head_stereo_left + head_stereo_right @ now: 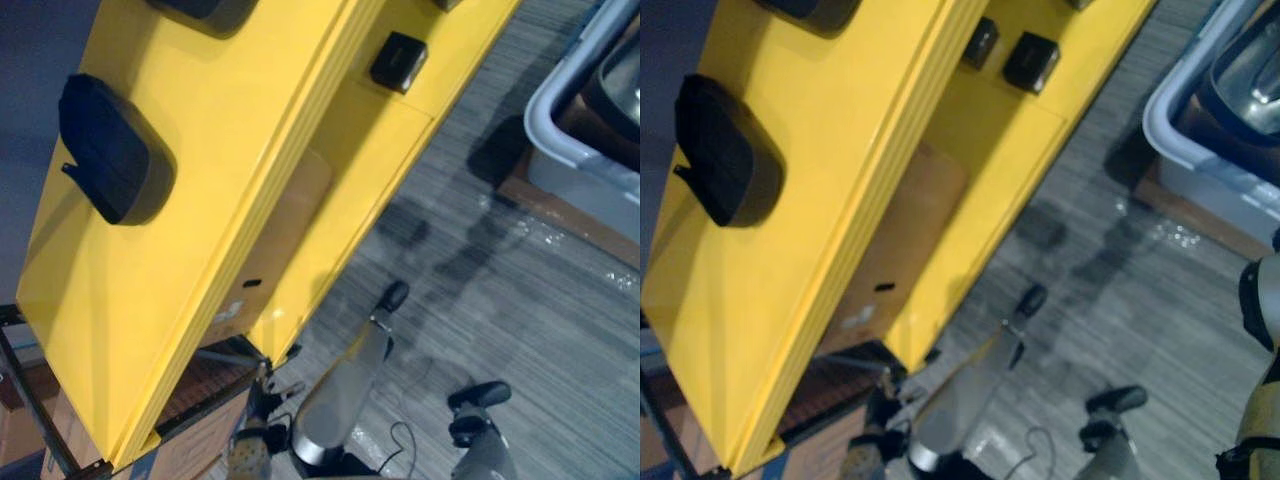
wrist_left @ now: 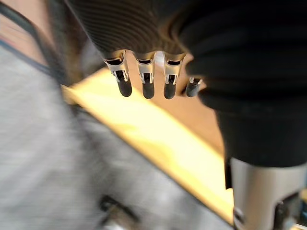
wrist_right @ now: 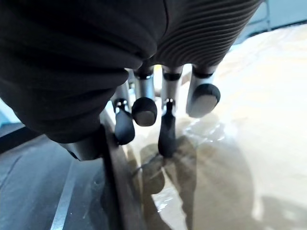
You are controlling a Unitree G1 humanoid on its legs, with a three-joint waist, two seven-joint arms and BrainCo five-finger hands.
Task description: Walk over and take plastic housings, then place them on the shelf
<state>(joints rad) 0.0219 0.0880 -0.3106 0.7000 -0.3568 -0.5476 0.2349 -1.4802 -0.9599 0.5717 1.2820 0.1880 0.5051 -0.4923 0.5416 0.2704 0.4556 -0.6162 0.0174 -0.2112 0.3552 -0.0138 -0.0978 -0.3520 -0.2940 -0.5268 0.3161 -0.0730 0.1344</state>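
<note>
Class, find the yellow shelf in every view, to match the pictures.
Left eye view: shelf fills the left, slanting from top right to bottom left.
Right eye view: same slant, left side.
Left wrist view: yellow band beyond the left hand.
Right wrist view: cannot tell.
Shared landmark, eye views: black housing on its top tier.

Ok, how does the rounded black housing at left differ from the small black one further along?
The rounded housing looks bigger, with a side tab; the small housing is squarish. On the yellow shelf the rounded one lies on the upper level, the small one on the lower. Both are black.
</note>
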